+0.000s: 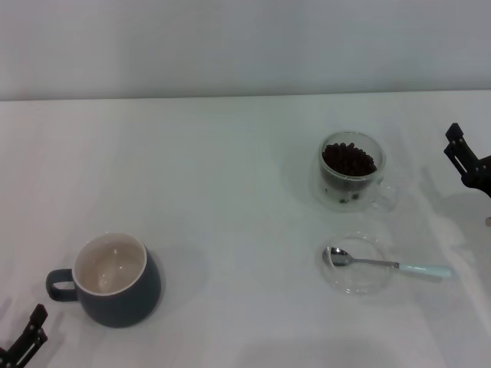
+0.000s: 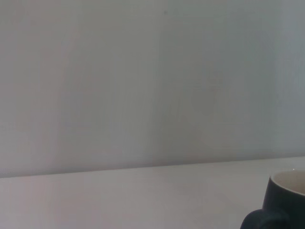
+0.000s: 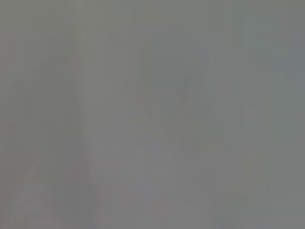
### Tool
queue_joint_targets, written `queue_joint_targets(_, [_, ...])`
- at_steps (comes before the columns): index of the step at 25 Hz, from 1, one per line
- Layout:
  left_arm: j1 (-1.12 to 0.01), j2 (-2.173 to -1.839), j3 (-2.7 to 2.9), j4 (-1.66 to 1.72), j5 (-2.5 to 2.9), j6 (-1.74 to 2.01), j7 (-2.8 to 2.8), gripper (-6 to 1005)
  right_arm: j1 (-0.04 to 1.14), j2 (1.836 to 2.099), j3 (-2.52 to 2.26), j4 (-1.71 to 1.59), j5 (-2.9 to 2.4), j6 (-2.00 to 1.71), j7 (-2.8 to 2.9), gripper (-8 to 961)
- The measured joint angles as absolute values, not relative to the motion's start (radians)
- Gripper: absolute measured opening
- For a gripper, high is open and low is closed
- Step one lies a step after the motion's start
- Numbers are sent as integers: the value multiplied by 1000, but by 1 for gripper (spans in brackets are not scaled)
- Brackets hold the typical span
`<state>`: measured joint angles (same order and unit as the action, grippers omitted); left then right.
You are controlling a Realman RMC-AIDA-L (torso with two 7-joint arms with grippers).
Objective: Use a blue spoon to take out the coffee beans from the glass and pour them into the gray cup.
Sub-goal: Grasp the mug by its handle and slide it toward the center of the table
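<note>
Currently the right gripper (image 1: 458, 149), jaws parted and empty at the right edge, is facing a low pinch on the blue spoon (image 1: 387, 265), lying across the saucer (image 1: 354, 285) lower right, below the glass (image 1: 351, 170).

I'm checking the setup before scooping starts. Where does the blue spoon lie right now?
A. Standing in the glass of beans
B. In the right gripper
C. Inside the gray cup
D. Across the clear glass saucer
D: the blue spoon lies flat, its bowl on the clear glass saucer and its handle past the rim.
</note>
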<state>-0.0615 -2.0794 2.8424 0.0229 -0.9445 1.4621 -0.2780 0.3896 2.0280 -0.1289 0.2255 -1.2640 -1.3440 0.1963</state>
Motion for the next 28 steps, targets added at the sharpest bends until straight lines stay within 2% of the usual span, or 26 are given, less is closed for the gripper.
queue_joint_targets(28, [-144, -2084, 2843, 34, -930, 1358, -271, 773, 382, 2028, -129, 233, -1264, -1343, 196, 857])
